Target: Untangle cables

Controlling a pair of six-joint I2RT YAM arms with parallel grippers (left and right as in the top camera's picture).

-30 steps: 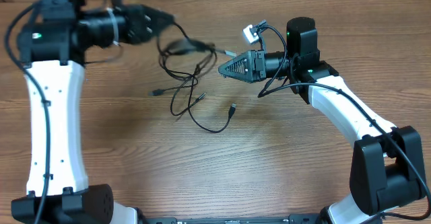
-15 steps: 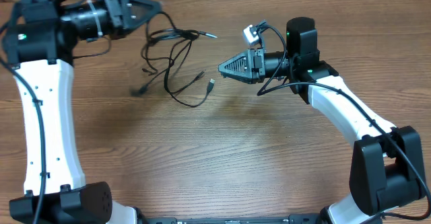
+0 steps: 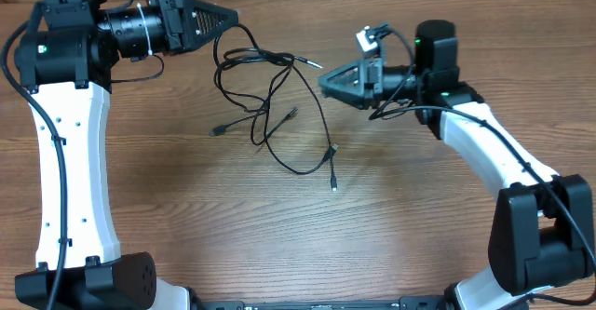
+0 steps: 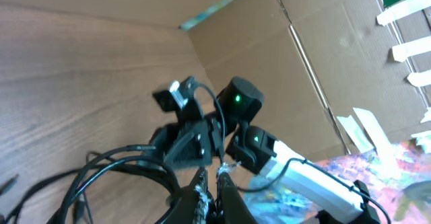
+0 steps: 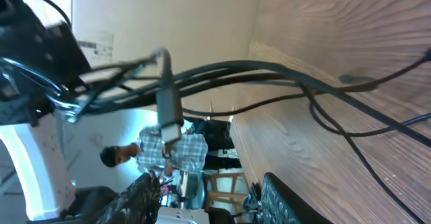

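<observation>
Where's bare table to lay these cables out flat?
Free: the wide front strip of table between left arm and right arm, below the lowest plug. Crowded: top centre, where the cables spread between left hand and right hand.

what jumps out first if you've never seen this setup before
The tangle of thin black cables hangs in the air above the middle of the wooden table, with its top strand pinched in the closed left end effector at the upper left. Facing it from the right, the right end effector hangs open beside a silver-tipped plug that sticks out of the bunch.
</observation>
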